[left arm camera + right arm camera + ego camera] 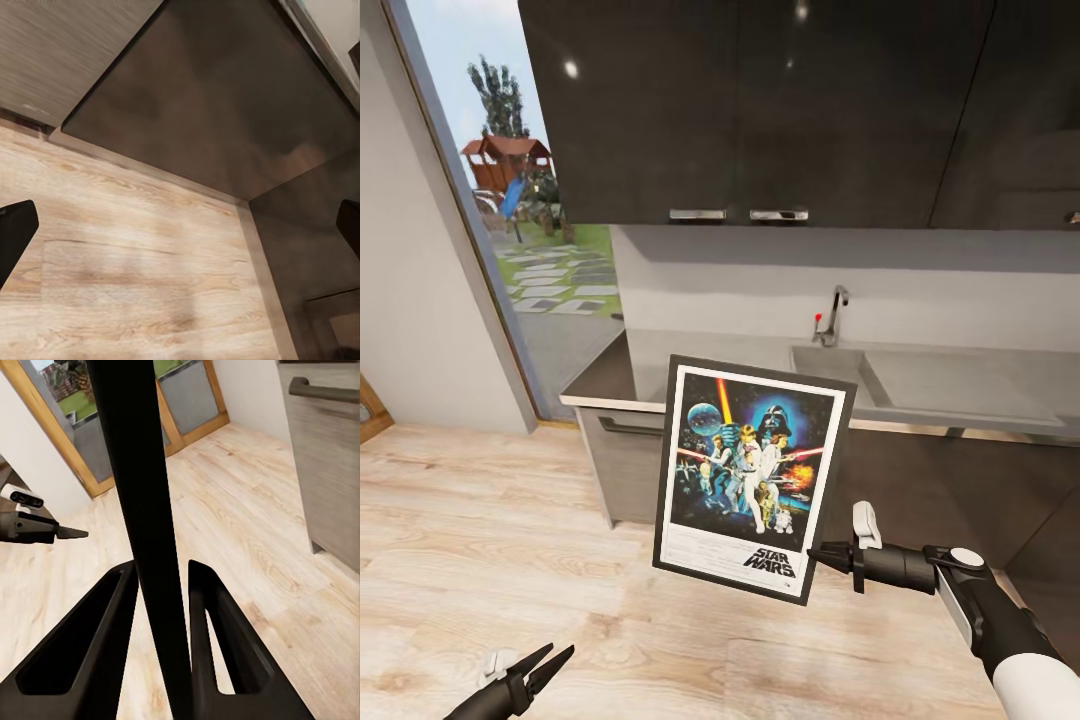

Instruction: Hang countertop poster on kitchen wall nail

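Note:
The Star Wars poster (752,475) hangs upright in the air in front of the counter, tilted slightly. My right gripper (817,556) is shut on its lower right edge. In the right wrist view the poster (135,472) runs edge-on as a black strip between the two fingers of the right gripper (161,575). Behind the poster lies the grey kitchen countertop (960,385) with its inset sink (830,362) and chrome tap (832,315). My left gripper (556,657) is low over the wooden floor, open and holding nothing; it is also seen as the left gripper (45,529) beyond the poster's edge.
Dark glossy wall cabinets (760,110) hang above the counter. A glass door (530,250) to the garden stands at the left. Lower cabinet fronts (622,465) sit under the counter edge, also seen in dark cabinet panels (217,105). Light wooden floor (490,540) spreads to the left.

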